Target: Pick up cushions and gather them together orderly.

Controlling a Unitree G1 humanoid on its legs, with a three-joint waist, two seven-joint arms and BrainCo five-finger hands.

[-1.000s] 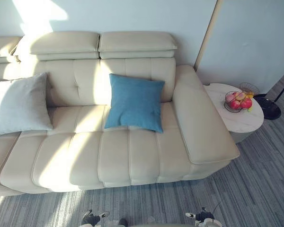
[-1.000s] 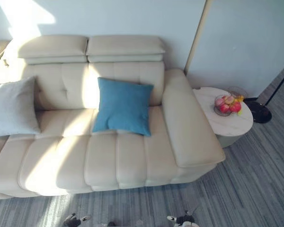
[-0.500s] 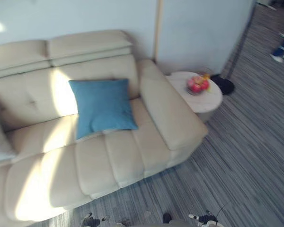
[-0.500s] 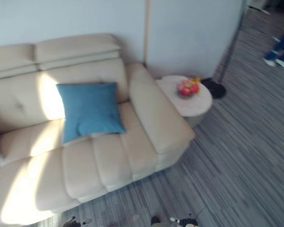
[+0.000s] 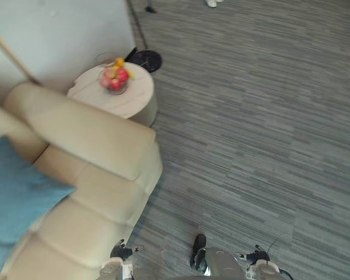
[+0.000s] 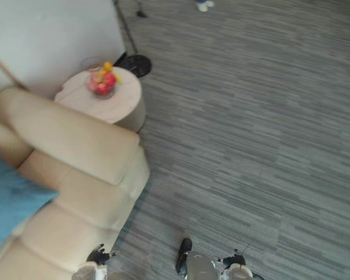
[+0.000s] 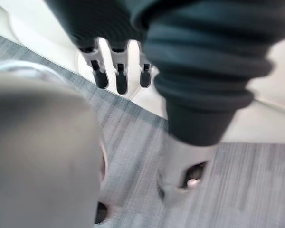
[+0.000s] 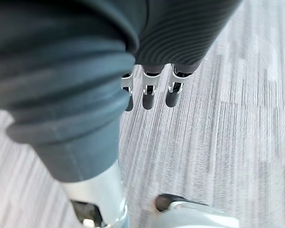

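Note:
A blue cushion (image 5: pixel 14 198) lies on the cream sofa (image 5: pixel 87 140) at the lower left of the eye views, cut off by the picture's edge. My left hand (image 7: pixel 118 76) hangs by my side with straight fingers and holds nothing; past it are the sofa's front and the carpet. My right hand (image 8: pixel 149 92) also hangs with straight fingers over the grey carpet, empty. Both hands are far from the cushion.
A round side table (image 5: pixel 134 96) with a bowl of fruit (image 5: pixel 115 79) stands past the sofa's arm. A black lamp base (image 5: pixel 144 58) sits behind it by the wall. Striped grey carpet (image 5: pixel 251 146) spreads to the right. A person's shoes (image 5: pixel 213 3) show at the top edge.
The camera has swung far to the right, so the sofa and blue cushion now sit at the left edge and the grey cushion is out of the picture. Both hands still hang down.

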